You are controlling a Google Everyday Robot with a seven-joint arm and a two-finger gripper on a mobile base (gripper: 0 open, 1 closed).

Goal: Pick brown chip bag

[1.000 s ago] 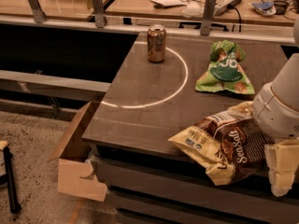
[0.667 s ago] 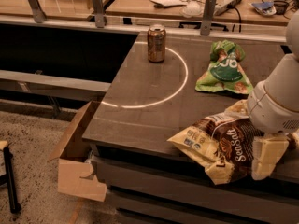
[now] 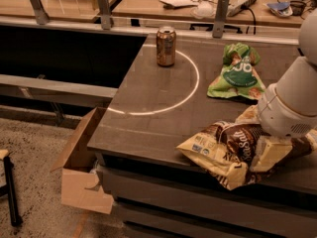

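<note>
Down on the floor at the far left sits an open cardboard box [image 3: 79, 168], pushed up against the bench [image 3: 148, 125]. On the bench top, near its back edge, a brown drink can [image 3: 166, 45] stands upright, right on the line of a white circle [image 3: 190, 86] marked on the surface. Further right, well apart from the can, a smaller green snack bag [image 3: 236, 73] lies flat just outside that circle.

Nearer to me, at the front right of the bench, is the brown chip bag [image 3: 215, 150]. It lies crumpled on its side with the white "Sea Salt" script showing, and its cream-yellow end pokes out over the front edge. The robot's arm [image 3: 292, 100] reaches in from the right, its pale rounded wrist hanging right above the bag. The end effector [image 3: 272, 155] is down on the bag's right half, touching the foil beside the lettering. From where I stand I cannot tell whether it is clamped on the foil or merely resting against it.

My guess is that this is the grasping step, with the lift not yet begun, since the bag looks fully settled on the bench. The next move calls for a firm pinch on the crinkled foil, then a straight rise. Loose foil could slip free, or the bag could slide off that edge.
</note>
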